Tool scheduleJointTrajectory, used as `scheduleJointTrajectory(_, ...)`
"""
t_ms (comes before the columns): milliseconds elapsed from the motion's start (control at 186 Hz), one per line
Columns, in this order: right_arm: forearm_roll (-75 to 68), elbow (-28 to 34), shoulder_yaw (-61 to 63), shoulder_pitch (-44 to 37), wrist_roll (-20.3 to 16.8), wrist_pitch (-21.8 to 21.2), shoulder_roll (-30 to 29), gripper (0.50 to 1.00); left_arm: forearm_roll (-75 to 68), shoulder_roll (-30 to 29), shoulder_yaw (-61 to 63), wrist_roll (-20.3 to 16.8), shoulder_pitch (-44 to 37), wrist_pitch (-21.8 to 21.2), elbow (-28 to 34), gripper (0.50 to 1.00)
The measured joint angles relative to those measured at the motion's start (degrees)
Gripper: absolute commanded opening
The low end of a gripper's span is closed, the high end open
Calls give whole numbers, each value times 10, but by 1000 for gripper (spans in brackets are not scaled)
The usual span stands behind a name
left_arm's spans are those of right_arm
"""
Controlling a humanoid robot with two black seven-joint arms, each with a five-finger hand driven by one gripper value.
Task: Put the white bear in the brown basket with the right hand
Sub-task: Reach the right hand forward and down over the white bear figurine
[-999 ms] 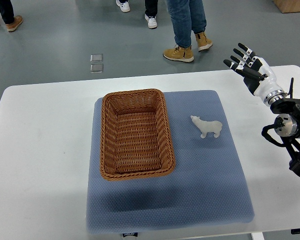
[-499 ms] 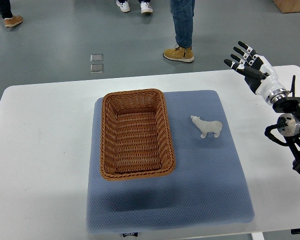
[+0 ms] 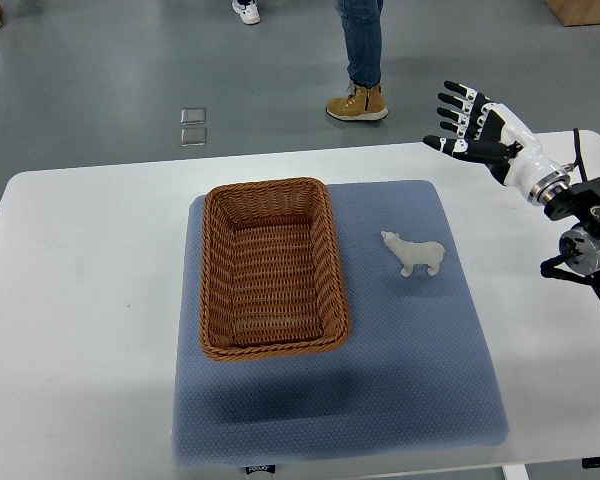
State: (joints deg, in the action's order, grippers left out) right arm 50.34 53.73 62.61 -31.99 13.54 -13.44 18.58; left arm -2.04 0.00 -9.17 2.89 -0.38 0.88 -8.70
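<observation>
The right hand (image 3: 472, 128), black-and-white with jointed fingers, has swung inward over the last second: it now hangs above the far right edge of the white worktop (image 3: 90, 270), further toward the picture's left than a moment ago, and its wrist has turned so the fingers point leftward rather than up and away. The fingers are spread wide and hold nothing. The forearm and its dark joint housing have risen along the right edge of the view as well.

Nothing else on the worktop has shifted. The small white plastic bear figure (image 3: 415, 253) stands upright on the blue-grey textured mat (image 3: 400, 380), just beside the right wall of the rectangular brown woven wicker basket (image 3: 270, 268) but not touching it. The basket is empty.

The hand is well apart from the bear, beyond it and to its right, so this reads as the opening of the reach, with grasping not yet begun. The next move likely calls for the hand to descend toward the bear.

A person's legs in jeans and tan boots (image 3: 358, 103) stand on the floor beyond the worktop. The left arm is out of view.
</observation>
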Motion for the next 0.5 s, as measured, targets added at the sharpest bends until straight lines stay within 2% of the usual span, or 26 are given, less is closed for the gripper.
scheduleJointTrajectory(166,59,19,-29,-8,13,-23,25,926,0,0,0,0,0,0,0,1000)
scheduleJointTrajectory(499,190,73,-129,-42,31,-31,89,926,0,0,0,0,0,0,0,1000)
